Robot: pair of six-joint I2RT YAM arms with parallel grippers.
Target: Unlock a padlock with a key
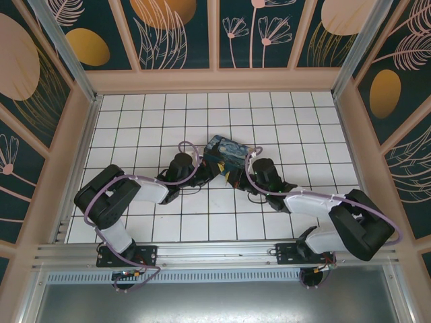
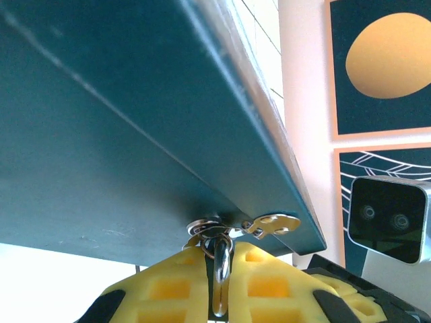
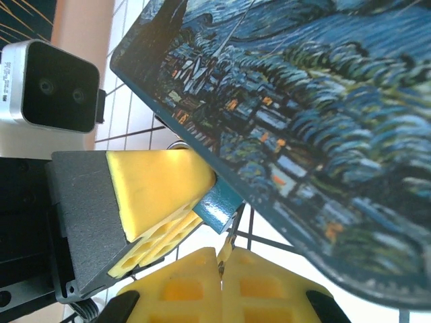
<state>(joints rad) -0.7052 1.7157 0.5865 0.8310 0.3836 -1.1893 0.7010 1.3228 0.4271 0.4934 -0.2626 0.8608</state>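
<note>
Right wrist view: the tiny blue-bodied metal padlock (image 3: 219, 202) sits at the edge of the starry-night printed box (image 3: 303, 101), clamped by the left gripper (image 2: 219, 266). The right gripper (image 3: 222, 262) pinches the thin silvery metal key (image 3: 232, 232). Both seem light, rigid and slippery, so hold the key by its head.

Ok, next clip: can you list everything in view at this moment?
box: one, blue starry-night print, mid-table between the grippers
padlock: one, blue body, at the box's edge
key: one, thin, silvery, just below the padlock
clasp: one, silver, on the box's edge
table: one, white tiles, dark grid
walls: dark teal panels, orange and pink plant print, around the table
wrist cameras: two, grey and black
arms: two, black and white, near edge
left gripper: yellow pads, shut on padlock
right gripper: yellow pads, shut on key
</note>
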